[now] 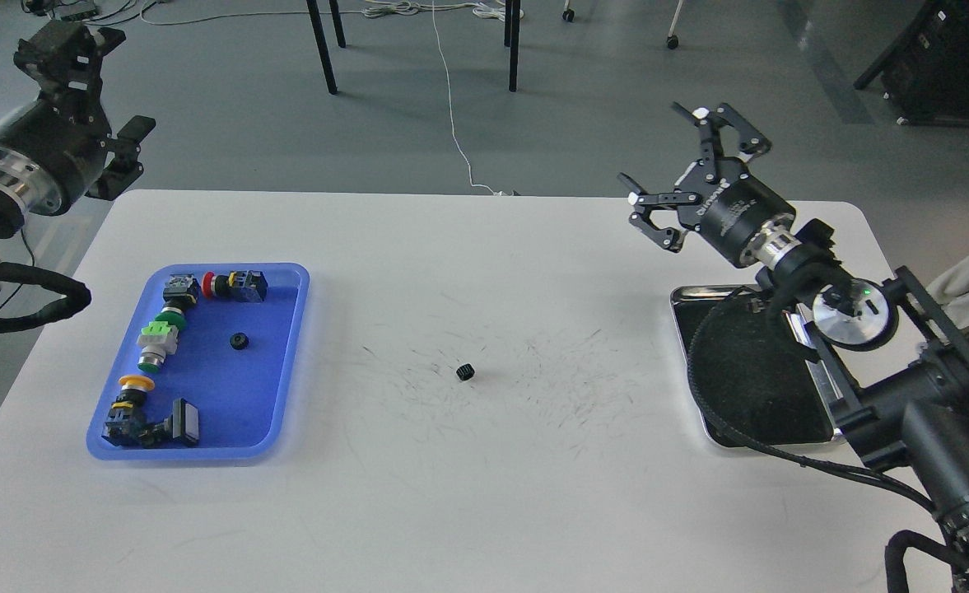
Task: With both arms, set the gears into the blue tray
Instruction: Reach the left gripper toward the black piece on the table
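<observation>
One small black gear (239, 341) lies inside the blue tray (204, 452) at the table's left. A second gear (465, 371) rests alone on the white table near its middle. My right gripper (667, 156) is held high over the table's far right, well away from that gear, open, with nothing between its fingers. My left gripper (99, 89) hangs off the table's far left corner, above and behind the blue tray, its fingers spread open and empty.
Several coloured push-button switches (157, 339) line the blue tray's left and far sides. A shiny silver tray (731, 291) sits at the right, partly under my right arm. Black table legs (319, 45) and a white cable (451, 123) are on the floor beyond.
</observation>
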Controlling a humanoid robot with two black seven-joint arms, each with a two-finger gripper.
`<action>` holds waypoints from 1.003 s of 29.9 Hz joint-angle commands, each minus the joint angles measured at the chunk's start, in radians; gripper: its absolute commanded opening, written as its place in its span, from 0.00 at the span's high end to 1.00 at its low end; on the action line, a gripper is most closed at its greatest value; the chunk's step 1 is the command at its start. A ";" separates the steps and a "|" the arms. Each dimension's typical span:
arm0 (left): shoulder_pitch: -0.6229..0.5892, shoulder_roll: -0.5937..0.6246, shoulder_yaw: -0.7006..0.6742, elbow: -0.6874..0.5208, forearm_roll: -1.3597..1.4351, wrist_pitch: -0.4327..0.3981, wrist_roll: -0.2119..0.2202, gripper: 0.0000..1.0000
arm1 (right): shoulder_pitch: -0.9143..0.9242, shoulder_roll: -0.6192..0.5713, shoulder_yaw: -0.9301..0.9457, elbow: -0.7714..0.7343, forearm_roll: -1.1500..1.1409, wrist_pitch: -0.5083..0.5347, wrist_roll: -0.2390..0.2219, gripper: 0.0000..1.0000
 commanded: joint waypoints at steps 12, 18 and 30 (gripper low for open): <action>0.027 -0.192 0.191 -0.223 0.807 -0.151 0.170 0.02 | -0.196 -0.184 0.176 -0.285 0.367 0.149 0.006 0.04; 0.022 -0.301 0.304 -0.165 1.172 -0.175 0.173 0.02 | -0.197 -0.170 0.170 -0.312 0.373 0.149 0.006 0.04; 0.050 -0.483 0.385 -0.018 1.731 -0.168 0.161 0.02 | -0.200 -0.162 0.156 -0.321 0.371 0.149 0.010 0.04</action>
